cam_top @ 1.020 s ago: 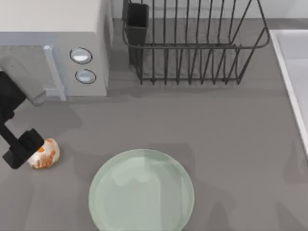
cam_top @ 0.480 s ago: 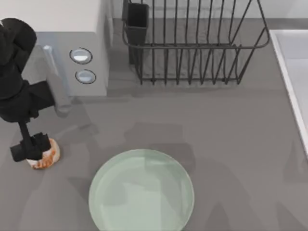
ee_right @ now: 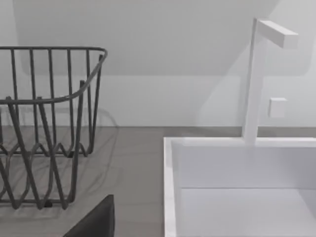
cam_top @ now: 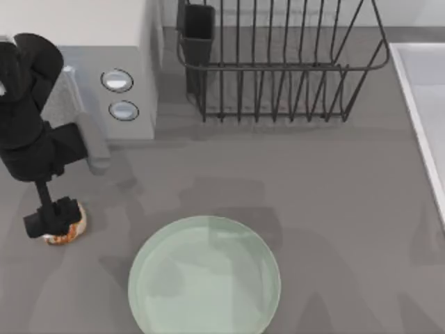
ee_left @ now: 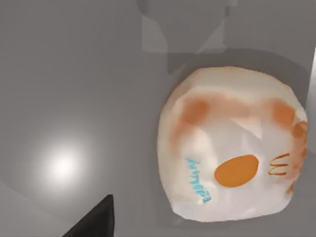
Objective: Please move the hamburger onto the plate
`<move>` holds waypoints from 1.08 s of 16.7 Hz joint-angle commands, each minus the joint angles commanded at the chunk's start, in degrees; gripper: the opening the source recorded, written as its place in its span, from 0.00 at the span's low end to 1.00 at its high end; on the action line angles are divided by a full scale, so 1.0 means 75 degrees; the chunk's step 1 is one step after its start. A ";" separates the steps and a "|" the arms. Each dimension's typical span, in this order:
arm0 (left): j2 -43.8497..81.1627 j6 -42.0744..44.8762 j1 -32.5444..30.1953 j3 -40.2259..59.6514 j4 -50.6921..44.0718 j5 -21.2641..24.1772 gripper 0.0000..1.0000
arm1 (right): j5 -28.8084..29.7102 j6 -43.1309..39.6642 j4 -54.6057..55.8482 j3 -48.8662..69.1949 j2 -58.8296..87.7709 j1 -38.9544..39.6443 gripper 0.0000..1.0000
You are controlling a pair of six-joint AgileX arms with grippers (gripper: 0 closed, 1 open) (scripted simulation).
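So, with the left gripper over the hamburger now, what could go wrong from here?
1. The left gripper sits off-centre over the small, rounded hamburger, so closing might push it away.
2. A loose grasp could drop it on the table before the plate.

The plate (cam_top: 204, 277) has a glossy, glazed-looking pale mint surface with soft reflections. The hamburger (ee_left: 232, 145) appears smooth and waxy, whitish-cream with blurred orange-brown patches and printed marks. The table (cam_top: 334, 181) is a matt grey, uniform and smooth. The dish rack (cam_top: 278, 62) consists of thin dark wire with a metallic look. The left gripper (cam_top: 52, 217) is matt black, plastic-like. The sink (ee_right: 237, 187) and faucet (ee_right: 256, 79) are plain matt white.
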 joint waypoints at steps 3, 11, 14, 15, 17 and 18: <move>0.0237 -0.0228 -0.0222 -0.0504 0.0720 -0.0002 1.00 | 0.0000 0.0000 0.0000 0.0000 0.0000 0.0000 1.00; 0.1064 0.0184 0.0171 -0.0988 0.2041 0.0011 1.00 | 0.0000 0.0000 0.0000 0.0000 0.0000 0.0000 1.00; 0.1064 0.0184 0.0171 -0.0988 0.2041 0.0011 1.00 | 0.0000 0.0000 0.0000 0.0000 0.0000 0.0000 1.00; 0.1064 0.0184 0.0171 -0.0988 0.2041 0.0011 0.92 | 0.0000 0.0000 0.0000 0.0000 0.0000 0.0000 1.00; 0.1064 0.0184 0.0171 -0.0988 0.2041 0.0011 0.77 | 0.0000 0.0000 0.0000 0.0000 0.0000 0.0000 1.00; 0.1064 0.0184 0.0171 -0.0988 0.2041 0.0011 0.70 | 0.0000 0.0000 0.0000 0.0000 0.0000 0.0000 1.00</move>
